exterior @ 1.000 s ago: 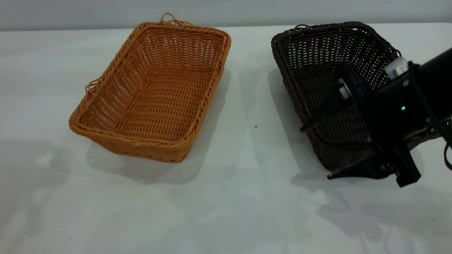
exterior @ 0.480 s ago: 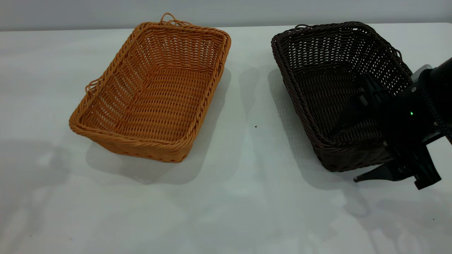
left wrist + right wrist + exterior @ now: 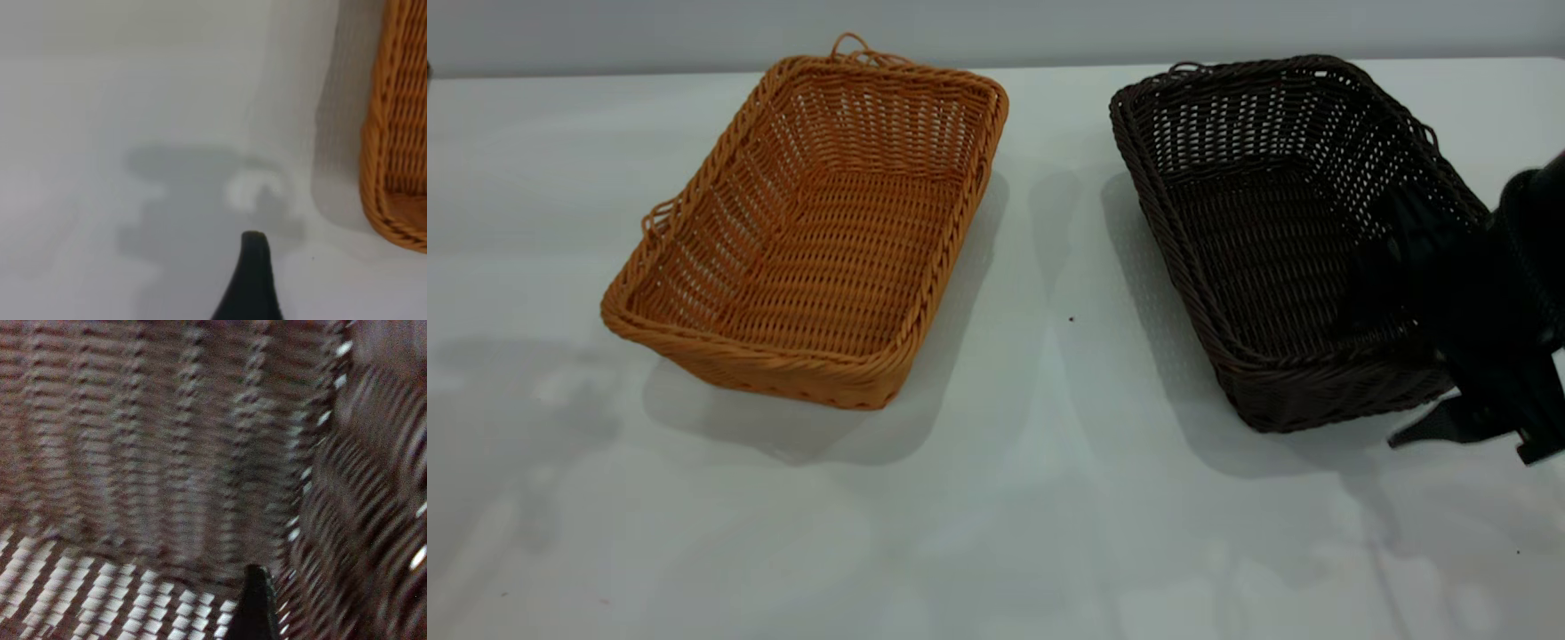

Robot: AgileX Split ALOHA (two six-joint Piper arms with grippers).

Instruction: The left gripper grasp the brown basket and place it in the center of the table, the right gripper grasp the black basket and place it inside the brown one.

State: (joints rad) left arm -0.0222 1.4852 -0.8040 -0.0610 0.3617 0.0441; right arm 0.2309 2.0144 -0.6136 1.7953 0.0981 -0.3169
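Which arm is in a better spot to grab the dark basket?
Right: the right tool is open astride the black basket at its near right wall, while the left tool hangs over the table beside the brown basket.

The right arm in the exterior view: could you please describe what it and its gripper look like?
The right gripper is a bulky, boxy matte-black block tapering to narrow pointed black fingers. No markings show, but a braided black cable runs along the wrist. The left gripper appears only as one slim, rounded black fingertip in its wrist view.
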